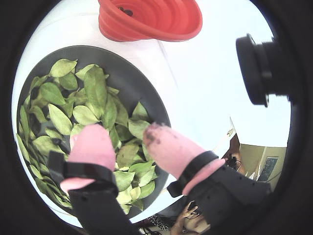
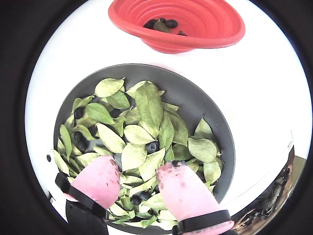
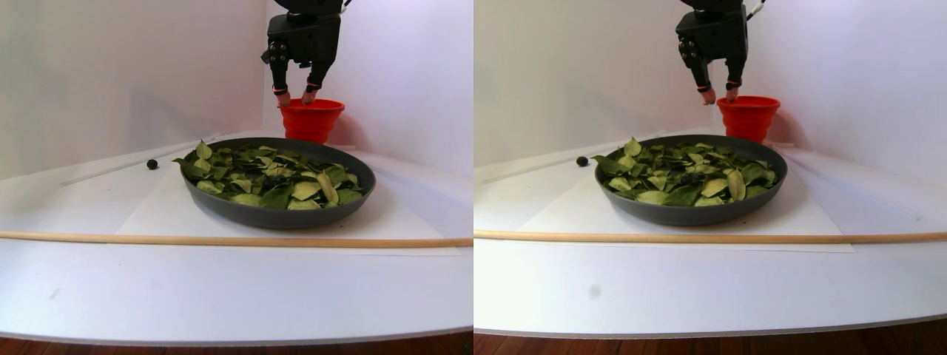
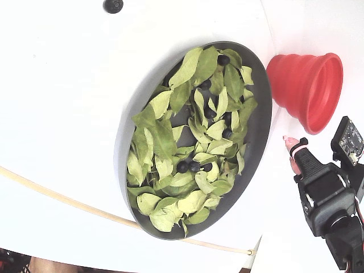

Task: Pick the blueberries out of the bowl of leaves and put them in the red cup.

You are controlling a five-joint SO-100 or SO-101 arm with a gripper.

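The gripper, its pink-padded fingers spread apart and pinching nothing, is hanging above the bowl of leaves in a wrist view. Blueberries are lying among the leaves just beyond the fingertips; several more are sitting inside the red cup, just past the bowl's rim.

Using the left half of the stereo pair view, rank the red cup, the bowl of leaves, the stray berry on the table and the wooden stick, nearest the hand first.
1. Red cup, just below the hand.
2. Bowl of leaves, in front of the cup.
3. Stray berry, left of the bowl.
4. Wooden stick, across the front.
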